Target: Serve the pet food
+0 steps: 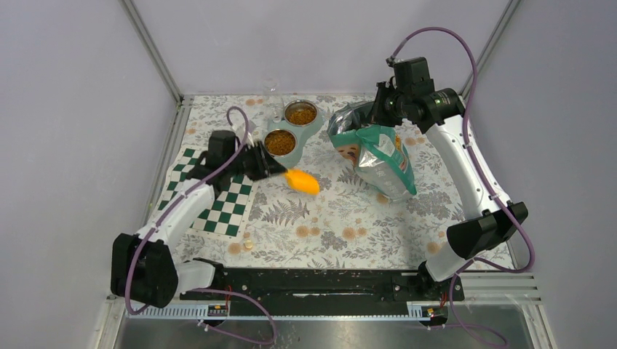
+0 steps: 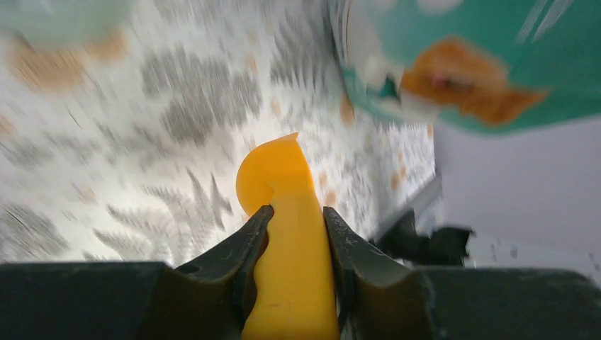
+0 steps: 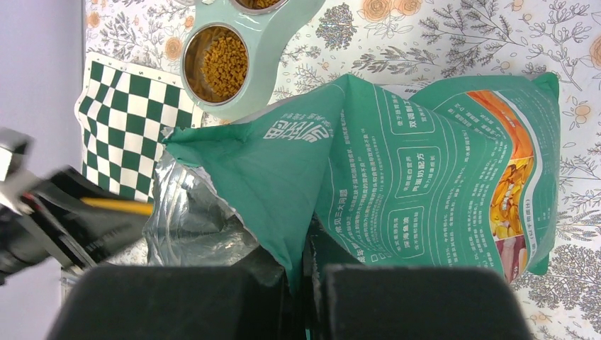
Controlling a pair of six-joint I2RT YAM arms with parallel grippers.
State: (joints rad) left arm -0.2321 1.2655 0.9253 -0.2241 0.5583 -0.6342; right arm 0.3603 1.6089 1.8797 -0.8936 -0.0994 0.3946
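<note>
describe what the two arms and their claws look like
The left arm and right arm match: white link shells, black joints and bases, each with a purple cable looping alongside. The left claw has two black, curved, tapering fingers; the right claw shows blocky matte black ones. No markings are legible.

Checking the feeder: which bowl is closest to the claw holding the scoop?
The near bowl, right beside the left claw; the far bowl sits behind it.
</note>
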